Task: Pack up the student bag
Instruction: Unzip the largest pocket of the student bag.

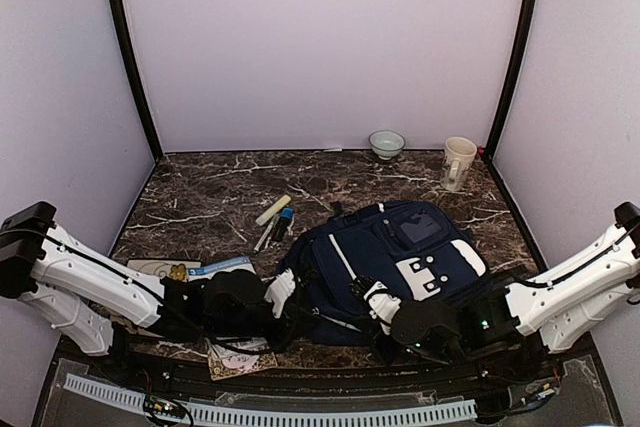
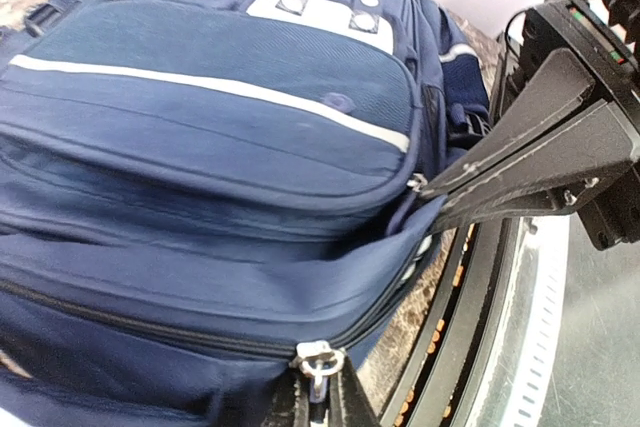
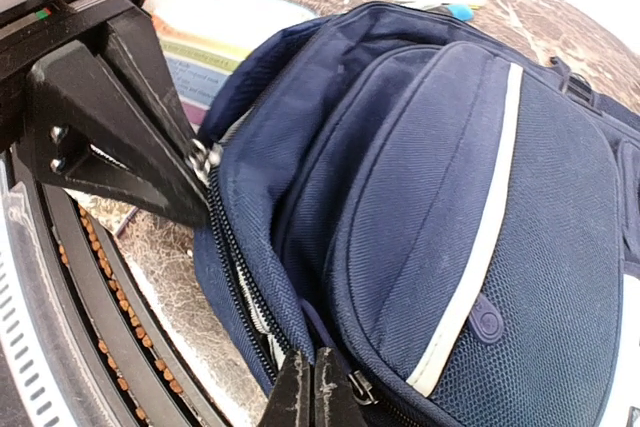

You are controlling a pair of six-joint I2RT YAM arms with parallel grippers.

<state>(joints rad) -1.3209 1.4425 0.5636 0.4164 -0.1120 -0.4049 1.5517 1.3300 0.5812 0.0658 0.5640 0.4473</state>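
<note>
Pinching student bag (image 1: 400,247): left end effector (image 2: 320,387) on zipper pull, right end effector (image 3: 312,377) on fabric edge, both clenched; tips cropped.

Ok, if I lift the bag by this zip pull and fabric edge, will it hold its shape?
Probably not. The bag is soft fabric, already creased in the left wrist view, so it should droop. It looks bulky, so it is likely heavy for a pinched zip pull, and the left fingers could slip off.

no text is showing clearly enough to read. the booklet (image 3: 210,42) is carrying printed lines, all too blurred.
</note>
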